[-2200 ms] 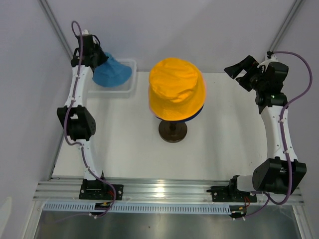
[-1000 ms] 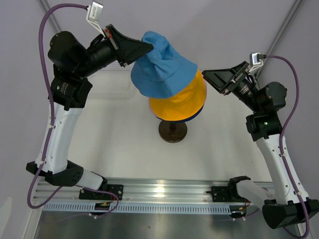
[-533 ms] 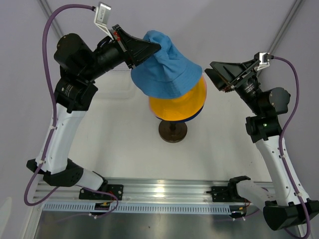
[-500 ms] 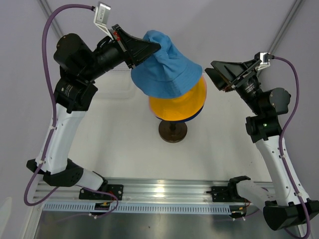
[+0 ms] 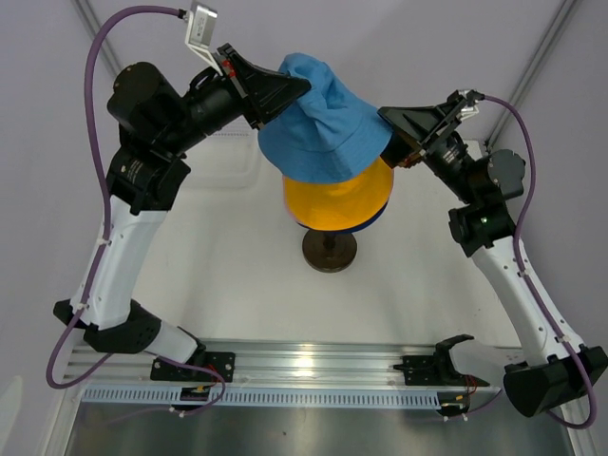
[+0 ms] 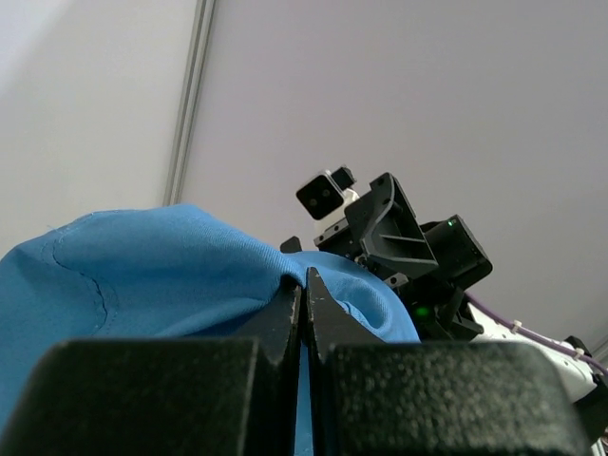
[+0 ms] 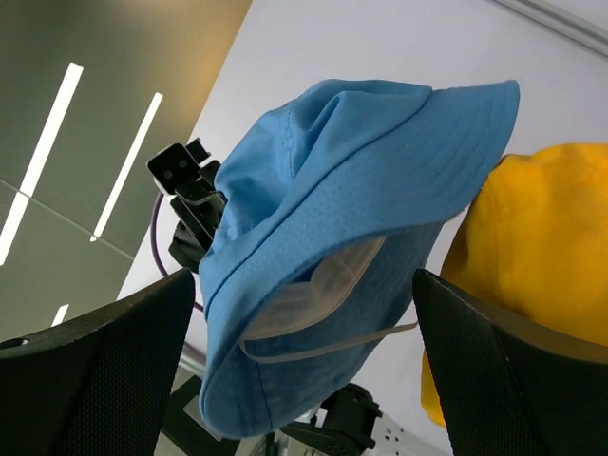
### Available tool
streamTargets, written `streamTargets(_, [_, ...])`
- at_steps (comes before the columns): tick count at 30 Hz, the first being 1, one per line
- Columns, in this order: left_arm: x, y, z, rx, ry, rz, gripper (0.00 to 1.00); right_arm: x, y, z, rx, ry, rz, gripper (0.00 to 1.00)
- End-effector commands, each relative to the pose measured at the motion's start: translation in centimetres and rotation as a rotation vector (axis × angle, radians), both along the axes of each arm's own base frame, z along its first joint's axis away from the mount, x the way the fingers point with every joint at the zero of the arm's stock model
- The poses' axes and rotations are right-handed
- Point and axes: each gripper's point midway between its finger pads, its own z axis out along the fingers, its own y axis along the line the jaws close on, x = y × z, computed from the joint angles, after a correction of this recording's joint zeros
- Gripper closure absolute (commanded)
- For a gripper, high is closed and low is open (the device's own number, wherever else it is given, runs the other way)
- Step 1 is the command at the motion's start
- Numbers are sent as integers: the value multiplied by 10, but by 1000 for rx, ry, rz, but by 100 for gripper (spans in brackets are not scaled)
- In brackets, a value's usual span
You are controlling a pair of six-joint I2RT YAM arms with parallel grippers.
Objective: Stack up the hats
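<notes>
Top external view is giving us the key relation. The light blue hat (image 5: 323,119) is hanging in the air from our left end effector (image 5: 296,87), which is squeezing fully shut on a fold of its cloth. It is hovering over the far-left part of the yellow-orange hat (image 5: 342,195) above the table (image 5: 237,275). Its long axis is running from that pinch across toward our right end effector (image 5: 391,138), which is standing spread wide, holding nothing, just beside the free brim and so nearer to it. Right wrist view is showing the hat's opening pointing down and toward that right arm, tilted. We are judging that the free brim needs guiding down over the yellow crown.
</notes>
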Motion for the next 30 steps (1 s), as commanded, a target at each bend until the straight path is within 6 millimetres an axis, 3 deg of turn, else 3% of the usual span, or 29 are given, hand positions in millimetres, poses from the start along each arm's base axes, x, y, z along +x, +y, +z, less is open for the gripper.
streamTargets(1, [-9,1,16,-9,-67,4,99,-12,0,40,53,-105,7,2])
streamTargets(5, [-11,-3,10,18,-62,-7,98,11,10,48,17,-127,-13,17])
streamTargets(6, [-11,-4,8,27,-65,-7,98,13,12,51,15,-139,-8,34])
streamTargets(8, [-11,-3,5,43,-62,-7,98,21,17,56,2,-173,-2,54])
streamTargets(9, [-13,-2,5,47,-65,-8,98,22,20,56,-13,-185,6,68])
streamTargets(10, [-12,-2,1,58,-51,-1,97,26,22,54,-39,-195,-4,74])
streamTargets(11, [-13,0,1,65,-57,4,96,30,24,55,-53,-208,-10,86])
streamTargets(12, [-15,2,0,68,-55,8,95,31,25,55,-68,-218,-11,89])
streamTargets(17, [-19,3,-14,114,-18,-3,94,41,25,37,-202,-247,-98,90])
streamTargets(23, [-1,-6,-42,159,88,6,93,40,2,11,-309,-226,-272,84])
streamTargets(29, [12,-16,-54,174,137,2,79,37,-26,4,-373,-243,-456,83])
streamTargets(30, [17,-17,-60,184,158,13,77,41,-29,-6,-403,-221,-473,83])
